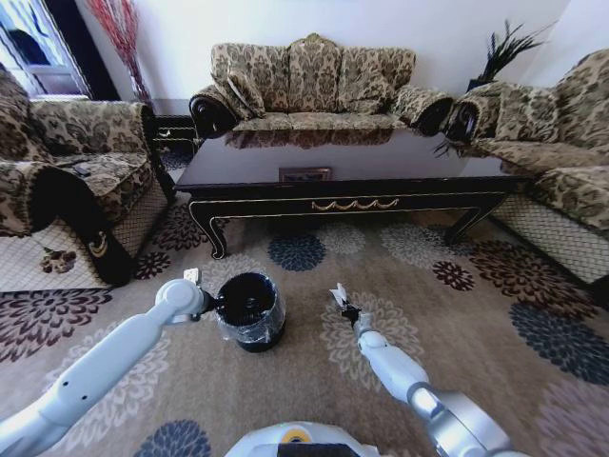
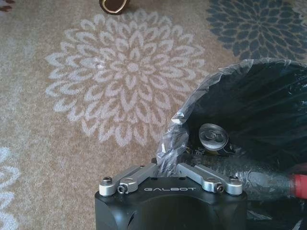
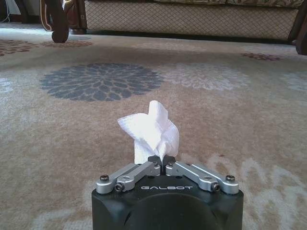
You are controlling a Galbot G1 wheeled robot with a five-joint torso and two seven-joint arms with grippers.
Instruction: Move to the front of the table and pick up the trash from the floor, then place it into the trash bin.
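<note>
The black trash bin [image 1: 249, 309] stands on the patterned floor [image 1: 314, 381] in front of the long dark table [image 1: 343, 162]. My left gripper [image 1: 193, 277] is at the bin's left rim. In the left wrist view it [image 2: 165, 165] is shut on the clear plastic liner [image 2: 175, 139] at the rim. Inside the bin lie a metal can [image 2: 214, 136] and a clear bottle with a red cap [image 2: 297, 184]. To the right of the bin, just above the carpet, my right gripper [image 1: 339, 295] is shut on a piece of trash, a crumpled white paper wad [image 3: 151, 132].
Patterned sofas ring the table: an armchair [image 1: 67, 181] on the left, a sofa [image 1: 314, 81] behind, another [image 1: 561, 162] on the right. A curved table leg [image 1: 215, 238] stands beyond the bin. Open carpet [image 1: 495, 324] spreads to the right.
</note>
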